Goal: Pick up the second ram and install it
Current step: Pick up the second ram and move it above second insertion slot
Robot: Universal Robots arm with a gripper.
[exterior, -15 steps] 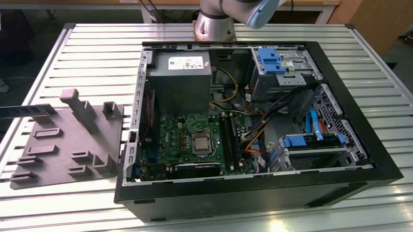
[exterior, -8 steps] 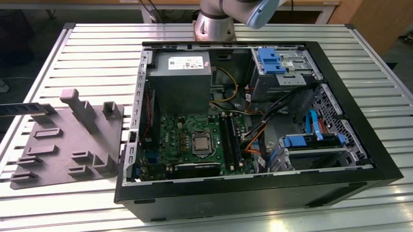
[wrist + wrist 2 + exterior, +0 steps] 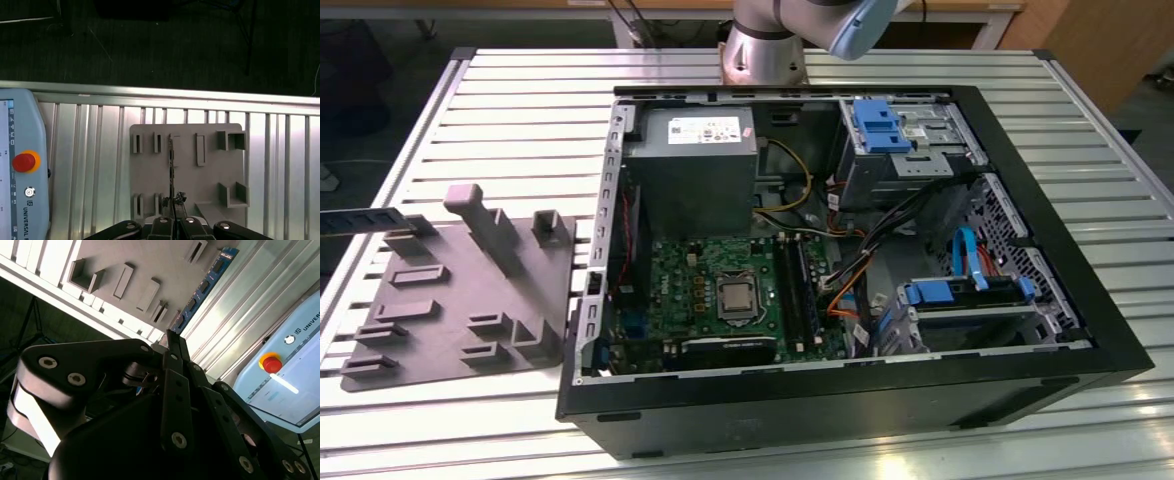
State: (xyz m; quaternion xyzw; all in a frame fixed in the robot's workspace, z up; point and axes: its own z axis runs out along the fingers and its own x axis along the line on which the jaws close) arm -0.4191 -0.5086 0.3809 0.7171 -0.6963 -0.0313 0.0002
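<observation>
The second ram [image 3: 367, 220], a dark narrow stick with a row of chips, hangs in the air at the exterior view's left, over the far edge of the grey tray [image 3: 454, 320]. In the second wrist view my gripper [image 3: 172, 340] is shut on one end of the ram [image 3: 202, 287], which reaches away from the fingers. In the first wrist view the ram [image 3: 171, 165] shows edge-on as a thin line above the tray [image 3: 210, 180], with my gripper [image 3: 173, 207] shut on its near end. The long black sockets [image 3: 791, 280] lie on the motherboard inside the case.
The open computer case [image 3: 854, 400] lies on the slatted table [image 3: 520, 110], with the power supply [image 3: 687, 170], drive cages and loose cables inside. The arm's base [image 3: 761, 45] stands behind the case. A teach pendant [image 3: 22, 170] with a red button lies beside the tray.
</observation>
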